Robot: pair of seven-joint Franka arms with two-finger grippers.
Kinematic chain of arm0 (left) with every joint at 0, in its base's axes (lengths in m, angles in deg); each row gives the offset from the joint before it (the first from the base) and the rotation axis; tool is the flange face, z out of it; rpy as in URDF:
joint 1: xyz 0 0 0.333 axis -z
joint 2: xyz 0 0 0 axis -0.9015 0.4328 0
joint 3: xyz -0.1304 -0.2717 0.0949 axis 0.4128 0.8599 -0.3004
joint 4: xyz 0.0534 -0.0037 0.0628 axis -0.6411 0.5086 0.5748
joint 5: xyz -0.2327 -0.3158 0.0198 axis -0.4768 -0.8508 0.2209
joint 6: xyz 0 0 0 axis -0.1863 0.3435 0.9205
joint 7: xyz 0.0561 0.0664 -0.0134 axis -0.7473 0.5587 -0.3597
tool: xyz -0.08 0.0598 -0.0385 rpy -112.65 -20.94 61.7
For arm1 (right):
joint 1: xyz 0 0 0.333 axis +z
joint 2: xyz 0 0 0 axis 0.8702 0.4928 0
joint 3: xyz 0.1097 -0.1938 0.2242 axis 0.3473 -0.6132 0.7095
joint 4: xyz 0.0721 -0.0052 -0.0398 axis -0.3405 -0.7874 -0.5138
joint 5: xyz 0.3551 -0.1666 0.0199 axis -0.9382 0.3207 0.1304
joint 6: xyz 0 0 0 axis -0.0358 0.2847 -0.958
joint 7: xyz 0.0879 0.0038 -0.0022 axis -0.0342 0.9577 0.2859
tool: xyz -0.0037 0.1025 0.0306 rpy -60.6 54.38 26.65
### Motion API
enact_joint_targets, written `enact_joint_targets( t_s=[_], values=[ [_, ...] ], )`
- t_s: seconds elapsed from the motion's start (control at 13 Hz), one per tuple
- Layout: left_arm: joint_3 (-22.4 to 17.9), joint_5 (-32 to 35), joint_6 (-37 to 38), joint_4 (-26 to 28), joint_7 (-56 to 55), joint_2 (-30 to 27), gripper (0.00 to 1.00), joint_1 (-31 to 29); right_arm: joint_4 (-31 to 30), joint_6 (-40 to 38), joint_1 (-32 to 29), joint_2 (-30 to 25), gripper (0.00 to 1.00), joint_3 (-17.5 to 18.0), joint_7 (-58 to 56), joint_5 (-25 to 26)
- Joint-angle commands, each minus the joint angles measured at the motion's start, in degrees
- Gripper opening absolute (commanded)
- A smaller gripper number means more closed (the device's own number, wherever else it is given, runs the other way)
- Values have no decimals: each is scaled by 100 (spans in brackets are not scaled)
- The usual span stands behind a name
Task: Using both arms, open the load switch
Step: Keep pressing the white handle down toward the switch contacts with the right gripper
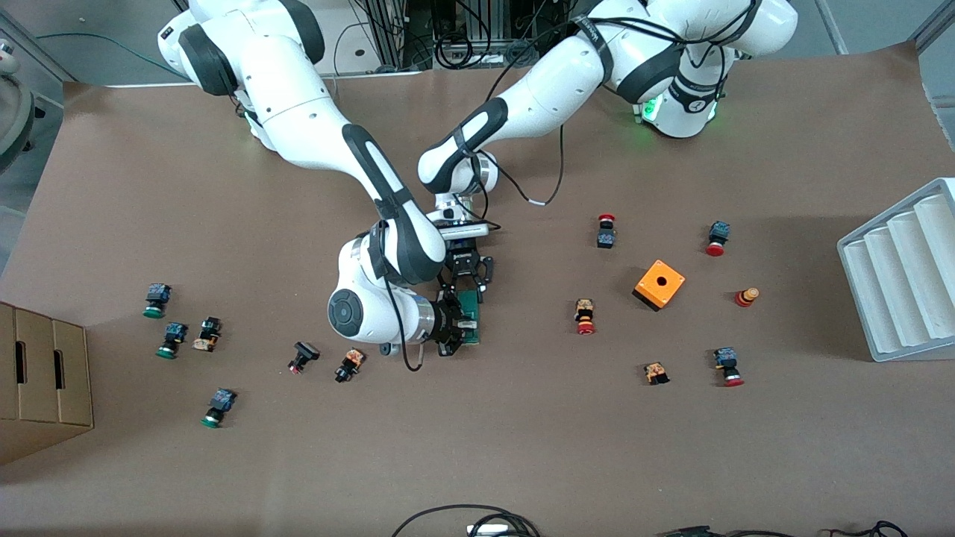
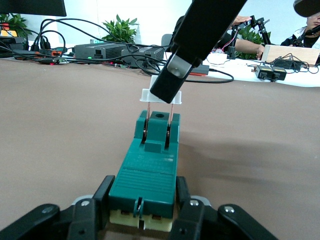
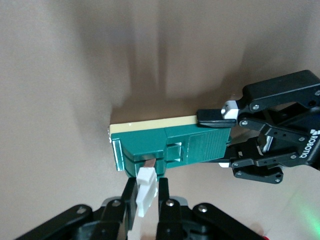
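The load switch [image 1: 470, 317] is a slim green block held just above the middle of the table. My left gripper [image 1: 468, 291] reaches in from the robots' side and is shut on the sides of its green body [image 2: 147, 170]. My right gripper [image 1: 456, 330] comes from the right arm's end and is shut on the white end piece [image 3: 146, 196]. In the left wrist view the white end piece [image 2: 161, 95] stands off the green body on two thin copper blades. The right wrist view shows the left gripper [image 3: 220, 140] clamped on the body's other end.
An orange cube box [image 1: 659, 284] and red-capped push-buttons [image 1: 606, 230] lie toward the left arm's end. Green-capped push-buttons [image 1: 157, 300] and a cardboard box [image 1: 45, 373] are toward the right arm's end. A white ribbed tray [image 1: 903, 276] stands at the left arm's table edge.
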Motion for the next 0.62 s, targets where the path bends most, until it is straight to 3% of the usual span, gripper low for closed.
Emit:
enact_joint_targets(
  t_s=[0.0,0.54],
  values=[
    [75,-21,-24,-44,-44,142,55,2,-309,-57,73,-319,23,39,-20,125],
    [67,-135,-24,-53,0,125,55,19,-318,-65,117,-345,23,39,-20,134]
  ],
)
